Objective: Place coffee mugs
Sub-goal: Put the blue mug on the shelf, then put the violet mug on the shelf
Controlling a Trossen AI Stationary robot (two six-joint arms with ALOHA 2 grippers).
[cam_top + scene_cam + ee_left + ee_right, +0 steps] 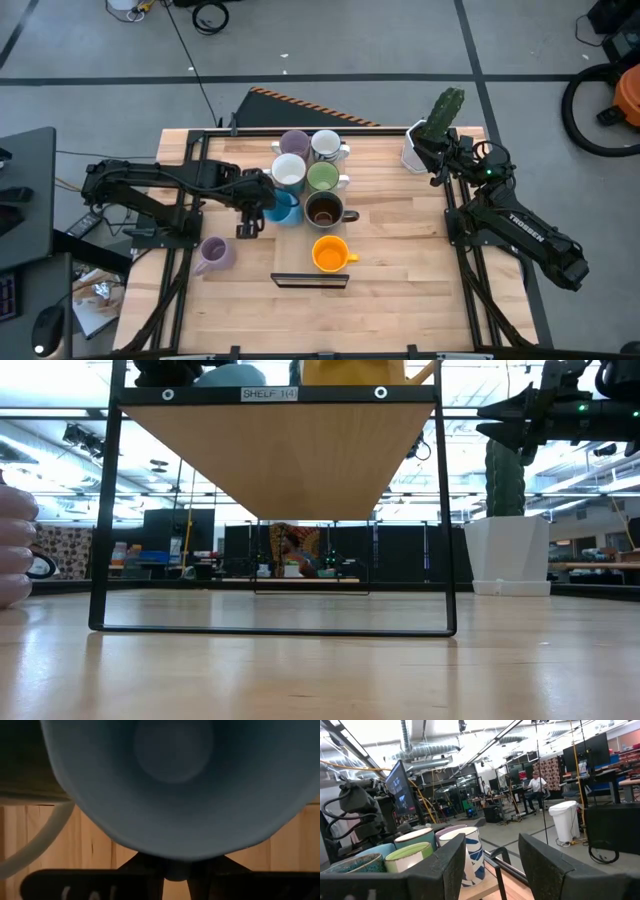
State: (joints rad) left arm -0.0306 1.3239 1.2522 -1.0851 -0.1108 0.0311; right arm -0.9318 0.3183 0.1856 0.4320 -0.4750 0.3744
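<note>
Wooden planks make up the tabletop (400,250), which stands on a grey floor crossed by dark lines. At its left edge a purple mug (213,253) lies apart from the others. The left arm reaches in from the left, and the left end effector (262,203) is closed on the handle of the blue mug (285,208); the left wrist view looks straight into that blue mug (175,785), with the dark fingers pinching its handle. Just behind it stands a blue-green mug (289,170) with a white inside, and behind that a second purple mug (294,143). To their right, back to front, are a white patterned mug (326,146), a green mug (323,178) and a brown mug (325,210), all packed close together. An orange mug (330,254) stands alone nearer the front, on top of a small black-framed shelf (310,280). At the back right corner a cactus (446,110) sits in a white pot (413,150). The right end effector (428,148) hovers beside that pot, its fingers (445,865) parted and holding nothing.
</note>
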